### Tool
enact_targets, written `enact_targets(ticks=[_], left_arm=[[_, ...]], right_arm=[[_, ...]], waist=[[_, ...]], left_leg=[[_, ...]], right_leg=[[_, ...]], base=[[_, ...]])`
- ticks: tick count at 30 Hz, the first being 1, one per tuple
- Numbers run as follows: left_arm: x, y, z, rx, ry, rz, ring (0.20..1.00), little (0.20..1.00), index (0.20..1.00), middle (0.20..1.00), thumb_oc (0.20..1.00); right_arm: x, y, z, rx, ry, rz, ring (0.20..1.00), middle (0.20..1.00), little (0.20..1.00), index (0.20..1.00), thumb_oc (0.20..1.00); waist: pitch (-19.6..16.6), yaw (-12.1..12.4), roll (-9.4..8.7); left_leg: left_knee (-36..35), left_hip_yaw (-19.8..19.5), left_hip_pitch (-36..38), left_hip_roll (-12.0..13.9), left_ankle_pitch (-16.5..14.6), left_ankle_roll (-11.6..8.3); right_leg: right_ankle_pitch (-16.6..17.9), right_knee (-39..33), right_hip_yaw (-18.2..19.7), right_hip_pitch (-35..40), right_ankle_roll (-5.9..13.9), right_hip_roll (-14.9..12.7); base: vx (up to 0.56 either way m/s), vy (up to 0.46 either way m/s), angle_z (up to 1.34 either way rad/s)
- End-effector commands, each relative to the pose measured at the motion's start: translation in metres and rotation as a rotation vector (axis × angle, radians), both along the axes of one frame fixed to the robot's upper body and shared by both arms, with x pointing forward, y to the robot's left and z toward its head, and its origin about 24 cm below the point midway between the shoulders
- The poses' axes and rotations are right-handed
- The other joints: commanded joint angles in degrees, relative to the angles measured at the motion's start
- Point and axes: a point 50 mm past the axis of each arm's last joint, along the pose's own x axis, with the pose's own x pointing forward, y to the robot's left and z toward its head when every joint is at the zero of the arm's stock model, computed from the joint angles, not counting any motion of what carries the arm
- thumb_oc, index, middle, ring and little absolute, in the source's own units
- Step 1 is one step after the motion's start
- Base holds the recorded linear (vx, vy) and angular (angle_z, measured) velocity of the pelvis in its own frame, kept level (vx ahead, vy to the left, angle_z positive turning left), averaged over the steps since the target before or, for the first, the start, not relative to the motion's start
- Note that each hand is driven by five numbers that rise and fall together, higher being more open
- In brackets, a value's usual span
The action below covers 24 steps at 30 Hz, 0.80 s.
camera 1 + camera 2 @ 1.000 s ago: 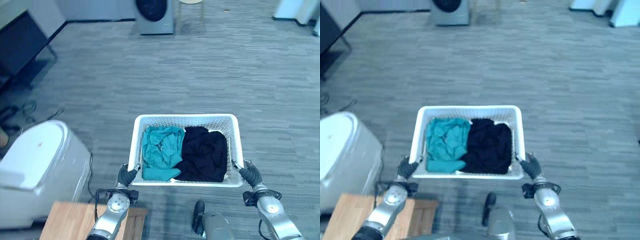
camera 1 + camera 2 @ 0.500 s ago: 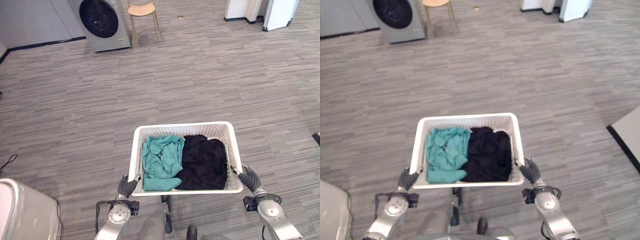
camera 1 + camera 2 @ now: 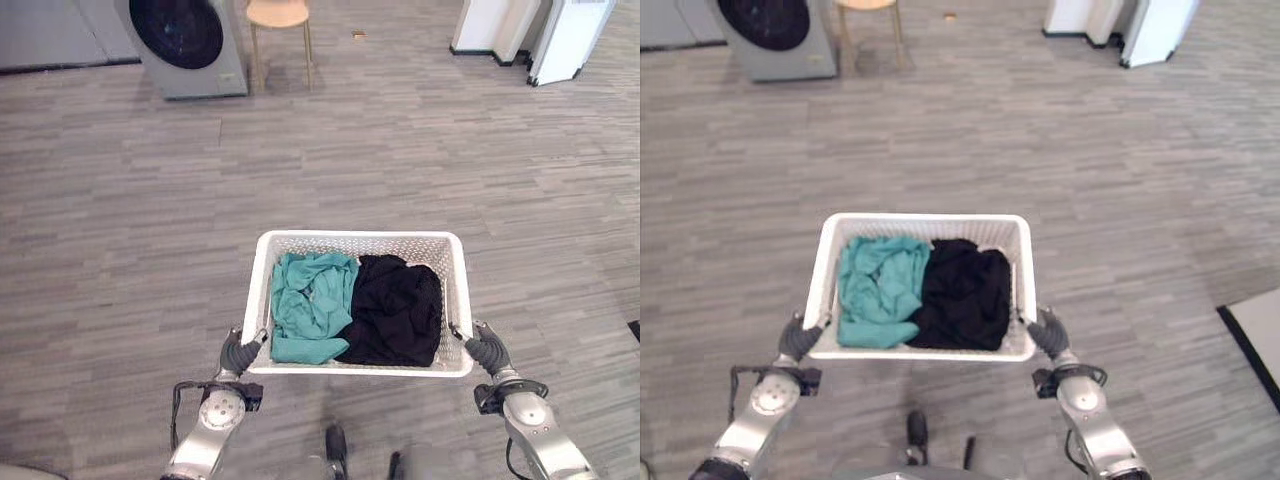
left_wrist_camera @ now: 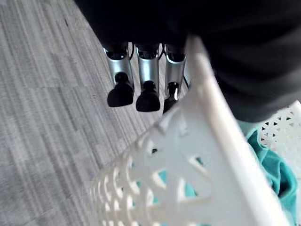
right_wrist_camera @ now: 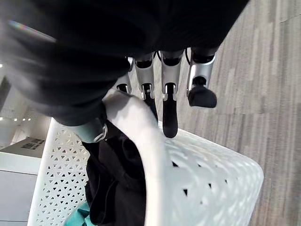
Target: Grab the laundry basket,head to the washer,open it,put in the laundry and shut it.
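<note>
A white perforated laundry basket (image 3: 355,238) hangs in the air in front of me, held at its two near corners. My left hand (image 3: 238,353) grips the near left corner, its fingers (image 4: 141,75) curled against the basket's wall (image 4: 188,155). My right hand (image 3: 483,350) grips the near right corner, fingers (image 5: 169,94) wrapped under the rim (image 5: 141,141). A crumpled teal cloth (image 3: 308,305) lies in the left half and a black cloth (image 3: 392,310) in the right half. The grey front-loading washer (image 3: 185,40), its round dark door closed, stands far ahead at the upper left.
A small wooden stool (image 3: 278,15) stands just right of the washer. White furniture (image 3: 540,30) sits at the far right. Grey plank floor (image 3: 120,200) stretches between me and the washer.
The whole view has swung: the white appliance and wooden table at the lower left have passed out of sight, and the washer stands at the upper left. Both hands still hold the basket.
</note>
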Motion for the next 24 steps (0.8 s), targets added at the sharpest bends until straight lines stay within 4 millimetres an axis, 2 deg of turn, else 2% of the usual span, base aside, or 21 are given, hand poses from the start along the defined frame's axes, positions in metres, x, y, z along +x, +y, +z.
enact_targets(ticks=[1, 2, 3, 5, 7, 8, 10, 11, 12, 14, 15, 17, 18, 19, 20, 21, 22, 23, 24], left_arm=[[0.011, -0.03, 0.027, -0.193, -0.18, -0.097, 0.2, 0.2, 0.2, 0.2, 0.2], [0.011, -0.03, 0.025, -0.201, -0.176, -0.087, 0.2, 0.2, 0.2, 0.2, 0.2], [0.011, -0.031, 0.025, -0.202, -0.176, -0.087, 0.2, 0.2, 0.2, 0.2, 0.2], [0.011, -0.031, 0.024, -0.202, -0.179, -0.084, 0.2, 0.2, 0.2, 0.2, 0.2], [0.011, -0.031, 0.023, -0.203, -0.18, -0.085, 0.2, 0.2, 0.2, 0.2, 0.2], [0.009, -0.032, 0.022, -0.202, -0.176, -0.093, 0.2, 0.2, 0.2, 0.2, 0.2], [0.006, -0.033, 0.019, -0.207, -0.165, -0.094, 0.2, 0.2, 0.2, 0.2, 0.2], [0.006, -0.038, 0.017, -0.227, -0.155, -0.101, 0.2, 0.2, 0.2, 0.2, 0.2], [0.006, -0.04, 0.017, -0.244, -0.153, -0.111, 0.2, 0.2, 0.2, 0.2, 0.2], [0.004, -0.041, 0.016, -0.261, -0.148, -0.106, 0.2, 0.2, 0.2, 0.2, 0.2], [0.004, -0.041, 0.016, -0.261, -0.148, -0.106, 0.2, 0.2, 0.2, 0.2, 0.2], [0.006, -0.042, 0.017, -0.275, -0.147, -0.106, 0.2, 0.2, 0.2, 0.2, 0.2], [0.006, -0.043, 0.017, -0.278, -0.145, -0.109, 0.2, 0.2, 0.2, 0.2, 0.2], [0.006, -0.043, 0.017, -0.277, -0.146, -0.109, 0.2, 0.2, 0.2, 0.2, 0.2], [0.007, -0.045, 0.018, -0.272, -0.145, -0.123, 0.2, 0.2, 0.2, 0.2, 0.2], [0.007, -0.045, 0.018, -0.265, -0.142, -0.132, 0.2, 0.2, 0.2, 0.2, 0.2], [0.006, -0.045, 0.017, -0.261, -0.138, -0.131, 0.2, 0.2, 0.2, 0.2, 0.2], [0.006, -0.045, 0.017, -0.261, -0.138, -0.131, 0.2, 0.2, 0.2, 0.2, 0.2], [0.005, -0.045, 0.018, -0.258, -0.14, -0.126, 0.2, 0.2, 0.2, 0.2, 0.2]], right_arm=[[0.016, 0.014, 0.032, 0.151, -0.175, 0.084, 0.2, 0.2, 0.2, 0.2, 0.2], [0.014, 0.011, 0.031, 0.159, -0.173, 0.069, 0.2, 0.2, 0.2, 0.2, 0.2], [0.014, 0.011, 0.031, 0.158, -0.173, 0.069, 0.2, 0.2, 0.2, 0.2, 0.2], [0.011, 0.008, 0.029, 0.154, -0.166, 0.054, 0.2, 0.2, 0.2, 0.2, 0.2], [0.01, 0.006, 0.028, 0.15, -0.16, 0.053, 0.2, 0.2, 0.2, 0.2, 0.2], [0.006, 0.004, 0.026, 0.143, -0.149, 0.049, 0.2, 0.2, 0.2, 0.2, 0.2], [0.004, 0.004, 0.023, 0.147, -0.139, 0.05, 0.2, 0.2, 0.2, 0.2, 0.2], [0.002, -0.002, 0.023, 0.129, -0.136, 0.035, 0.2, 0.2, 0.2, 0.2, 0.2], [0.003, -0.007, 0.028, 0.125, -0.16, 0.028, 0.2, 0.2, 0.2, 0.2, 0.2], [0.003, -0.012, 0.03, 0.121, -0.163, 0.009, 0.2, 0.2, 0.2, 0.2, 0.2], [0.003, -0.012, 0.03, 0.121, -0.163, 0.009, 0.2, 0.2, 0.2, 0.2, 0.2], [0.003, -0.017, 0.03, 0.11, -0.161, -0.01, 0.2, 0.2, 0.2, 0.2, 0.2], [0.004, -0.018, 0.032, 0.105, -0.165, -0.016, 0.2, 0.2, 0.2, 0.2, 0.2], [0.004, -0.018, 0.032, 0.106, -0.165, -0.016, 0.2, 0.2, 0.2, 0.2, 0.2], [0.003, -0.021, 0.033, 0.112, -0.172, -0.031, 0.2, 0.2, 0.2, 0.2, 0.2], [0.001, -0.023, 0.031, 0.111, -0.165, -0.044, 0.2, 0.2, 0.2, 0.2, 0.2], [0.0, -0.023, 0.029, 0.112, -0.157, -0.047, 0.2, 0.2, 0.2, 0.2, 0.2], [0.0, -0.023, 0.029, 0.112, -0.158, -0.048, 0.2, 0.2, 0.2, 0.2, 0.2], [0.0, -0.022, 0.028, 0.115, -0.156, -0.052, 0.2, 0.2, 0.2, 0.2, 0.2]], waist=[[-1.4, -1.1, 0.71], [-1.1, -2.3, 0.56], [-0.8, -2.5, 0.81], [-0.5, -3.4, 0.88], [-0.4, -3.8, 1.0], [-0.9, -4.2, 0.92], [-1.5, -4.3, 0.74], [-2.2, -4.8, 1.39], [-2.2, -4.8, 2.13], [-2.3, -4.7, 1.55], [-2.3, -4.7, 1.64], [-1.8, -3.9, 1.14], [-1.7, -3.5, 0.92], [-1.8, -3.5, 0.75], [-2.0, -2.9, 0.4], [-1.8, -2.3, 0.67], [-1.6, -1.4, 1.27], [-1.7, -1.4, 1.23], [-1.2, -0.6, 1.39]], left_leg=[[1.4, 2.1, 0.9, 3.5, -4.6, -5.11], [0.9, 0.9, 3.6, 2.7, -6.3, -5.8], [0.9, 0.7, 3.9, 3.0, -6.5, -5.85], [1.3, -0.5, 6.3, 2.7, -8.7, -6.37], [1.6, -1.0, 7.9, 2.7, -9.9, -6.63], [1.9, -2.1, 10.5, 2.3, -12.2, -6.94], [3.0, -2.5, 11.1, 2.1, -13.0, -7.39], [8.8, -2.7, 10.2, 3.7, -10.7, -9.63], [19.9, -1.4, 6.6, 6.8, -5.7, -11.8], [27.1, 0.8, 3.6, 9.2, -1.7, -12.2], [27.3, 0.8, 3.5, 9.3, -1.8, -12.27], [29.1, 2.8, 0.0, 9.9, -2.8, -11.02], [28.6, 3.5, -1.9, 9.8, -4.0, -10.43], [28.4, 3.5, -2.1, 9.7, -3.8, -10.34], [22.7, 5.0, -4.8, 9.4, -5.9, -9.25], [16.0, 5.4, -8.7, 9.5, -3.6, -9.56], [10.1, 4.6, -10.0, 9.5, 0.5, -10.6], [9.4, 4.6, -9.9, 9.4, 1.0, -10.6], [5.0, 3.5, -11.5, 9.6, 3.2, -11.23]], right_leg=[[11.4, -22.3, -2.7, 3.3, 3.07, 1.2], [13.5, -30.1, -1.9, 1.4, 3.86, 1.1], [13.6, -30.6, -2.1, 2.1, 3.87, 1.3], [16.0, -35.4, -0.6, -0.1, 5.05, 0.6], [17.0, -36.3, -0.7, -1.2, 5.43, -0.1], [17.8, -36.2, -1.5, -0.7, 5.68, -1.2], [19.1, -35.8, -1.5, 0.4, 5.26, -1.4], [19.5, -34.3, -1.5, 2.0, 3.91, -1.0], [18.2, -34.2, -3.1, 4.8, 2.29, -0.4], [16.0, -34.6, -3.7, 7.5, 0.41, -0.1], [16.0, -34.6, -3.7, 7.5, 0.35, 0.0], [13.8, -35.2, -3.8, 10.7, -0.61, 0.4], [12.8, -35.3, -3.6, 12.0, -0.65, 0.5], [12.9, -35.4, -3.6, 11.8, -0.63, 0.4], [11.5, -35.9, -3.7, 13.8, -0.31, 0.4], [10.3, -36.4, -4.0, 15.7, -0.14, 1.0], [9.2, -36.9, -3.9, 17.8, -0.03, 2.1], [9.4, -37.1, -3.9, 17.7, -0.07, 2.1], [8.1, -37.1, -3.4, 19.4, -0.2, 3.0]], base=[[0.58, -0.098, 0.27], [0.45, -0.088, 0.22], [0.47, -0.106, 0.16], [0.43, -0.121, 0.38], [0.42, -0.142, 0.55], [0.48, -0.188, 0.49], [0.47, -0.219, 0.41], [0.52, -0.364, 0.94], [0.62, -0.441, 1.18], [0.34, -0.255, 0.63], [0.26, -0.151, -0.13], [0.33, -0.135, -0.25], [0.25, -0.085, 0.02], [0.35, -0.065, 0.05], [0.47, -0.052, -0.1], [0.65, -0.049, -0.04], [0.41, -0.019, 0.03], [0.35, -0.004, 0.15], [0.3, -0.005, -0.16]])
